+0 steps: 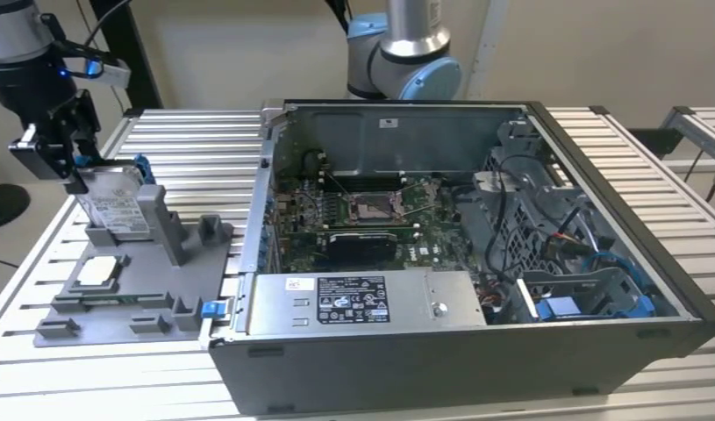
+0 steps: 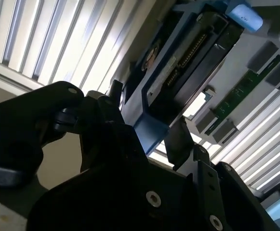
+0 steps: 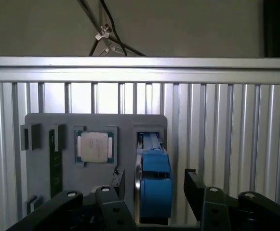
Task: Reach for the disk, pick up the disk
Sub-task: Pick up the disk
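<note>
The disk [image 1: 114, 203] stands on edge in a slot of the grey fixture [image 1: 135, 303] on the exterior view's left, its white label showing and blue bracket round its edges. My gripper [image 1: 72, 171] hangs right at its top edge. In the first wrist view the blue-edged disk [image 3: 154, 185] lies between my two black fingers [image 3: 118, 185], with a small gap on each side. My gripper [image 3: 154, 192] is open around it. In the second wrist view the disk [image 2: 178, 62] runs away from the gripper [image 2: 149, 132], its blue end between the fingers.
A small square white-topped chip [image 1: 96, 272] [image 3: 95, 147] sits in the fixture beside the disk, with a green strip [image 3: 55, 163] further along. An open computer case [image 1: 451, 263] stands close on the exterior view's right. A second arm's base [image 1: 404, 53] rises behind it. The table [image 1: 182, 149] is slatted metal.
</note>
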